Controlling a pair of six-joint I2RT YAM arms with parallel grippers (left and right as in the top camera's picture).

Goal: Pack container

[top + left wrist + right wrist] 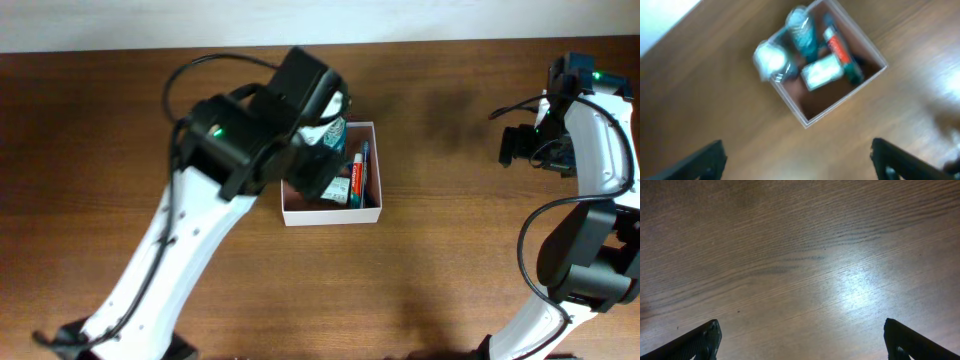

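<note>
The container (331, 218) is a square shallow box with white walls and a reddish-brown floor, at the table's middle. It holds a teal bottle (802, 32), a white-capped item (770, 57), a green-and-white soap box (822, 73) and a red-and-white toothpaste tube (836, 47). In the blurred left wrist view the container (806, 119) lies ahead of my left gripper (797, 146), which is wide open, empty and above the table. My left arm (250, 130) covers the container's left side from overhead. My right gripper (515, 146) is far right, open and empty over bare wood (801, 324).
The table is dark brown wood (450, 260). Its far edge (120, 48) runs along the top of the overhead view, with a pale surface beyond. My right arm's base (590, 260) stands at the bottom edge.
</note>
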